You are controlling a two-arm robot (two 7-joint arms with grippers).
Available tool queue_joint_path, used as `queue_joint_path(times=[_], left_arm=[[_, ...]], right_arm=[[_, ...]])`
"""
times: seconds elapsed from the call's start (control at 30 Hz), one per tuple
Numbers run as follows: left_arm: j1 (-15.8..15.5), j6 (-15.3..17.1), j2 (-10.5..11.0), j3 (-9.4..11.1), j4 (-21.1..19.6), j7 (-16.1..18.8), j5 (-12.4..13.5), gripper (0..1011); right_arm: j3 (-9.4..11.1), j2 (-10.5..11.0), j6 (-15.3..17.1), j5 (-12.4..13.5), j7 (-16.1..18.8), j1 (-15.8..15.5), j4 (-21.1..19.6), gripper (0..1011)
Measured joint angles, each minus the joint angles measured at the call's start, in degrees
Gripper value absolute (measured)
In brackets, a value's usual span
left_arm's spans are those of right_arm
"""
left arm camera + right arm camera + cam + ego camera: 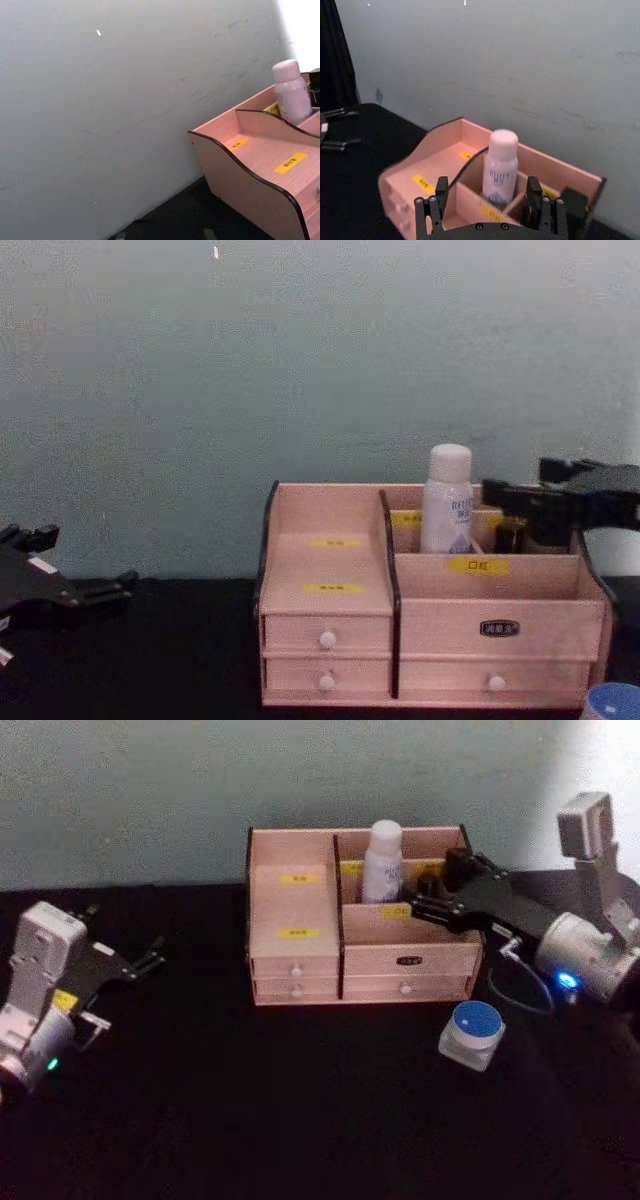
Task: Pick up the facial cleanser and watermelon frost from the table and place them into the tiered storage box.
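The facial cleanser (383, 860), a tall white bottle with blue lettering, stands upright in a rear compartment of the tiered storage box (295, 935). It also shows in the wrist and chest views (292, 92) (500, 167) (448, 500). My right gripper (437, 883) hovers open and empty over the box's right rear part, just right of the bottle, its fingers (441, 192) standing apart from it. The watermelon frost (472, 1033), a squat jar with a blue lid, sits on the table in front of the box's right end (612, 702). My left gripper (150, 958) rests open at the far left.
The box (330, 560) has yellow labels and small drawers with white knobs. A small dark item (510, 535) sits in the compartment right of the cleanser. A black cloth (300, 1120) covers the table, and a pale wall rises close behind the box.
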Motion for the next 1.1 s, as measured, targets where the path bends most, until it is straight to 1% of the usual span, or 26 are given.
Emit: queue_joint_path(times=[0.03,0.07,0.1,0.17,0.27,0.3,0.37,0.47,0.53,0.6,0.7,0.8,0.9,1.1], left_arm=[[0.00,0.00,0.00,0.00,0.00,0.00,0.00,1001],[0.00,0.00,0.00,0.00,0.00,0.00,0.00,1001],[0.00,0.00,0.00,0.00,0.00,0.00,0.00,1001],[0.00,0.00,0.00,0.00,0.00,0.00,0.00,1001],[0.00,0.00,0.00,0.00,0.00,0.00,0.00,1001],[0.00,0.00,0.00,0.00,0.00,0.00,0.00,1001],[0.00,0.00,0.00,0.00,0.00,0.00,0.00,1001],[0.00,0.00,0.00,0.00,0.00,0.00,0.00,1001],[0.00,0.00,0.00,0.00,0.00,0.00,0.00,1001],[0.00,0.00,0.00,0.00,0.00,0.00,0.00,1001],[0.00,0.00,0.00,0.00,0.00,0.00,0.00,1001],[0.00,0.00,0.00,0.00,0.00,0.00,0.00,1001],[0.00,0.00,0.00,0.00,0.00,0.00,0.00,1001],[0.00,0.00,0.00,0.00,0.00,0.00,0.00,1001]], right_arm=[[0.29,0.68,0.35,0.32,-0.15,-0.95,-1.20,1000],[0.77,1.83,1.08,1.00,-0.46,-2.63,-3.18,1000],[0.77,1.83,1.08,1.00,-0.46,-2.63,-3.18,1000],[1.81,4.05,2.46,2.30,-1.13,-5.84,-6.83,1000],[2.56,5.65,3.48,3.16,-1.77,-8.13,-9.23,1000],[2.94,6.52,4.20,3.70,-2.20,-9.41,-10.62,1000],[3.25,7.30,4.92,4.24,-2.52,-10.47,-11.66,1000],[3.80,9.36,7.27,5.41,-3.26,-13.00,-14.27,1000],[3.82,9.75,7.84,5.61,-3.44,-13.44,-14.73,1000],[3.83,11.08,10.01,6.34,-4.01,-14.77,-15.94,1000],[3.67,11.83,11.88,6.97,-4.52,-15.39,-16.40,1000],[2.98,12.42,14.37,7.55,-5.56,-15.63,-16.33,1000],[2.47,12.59,15.59,7.91,-5.87,-15.41,-15.86,1000],[0.55,12.80,17.62,8.51,-5.80,-13.92,-13.93,1000]])
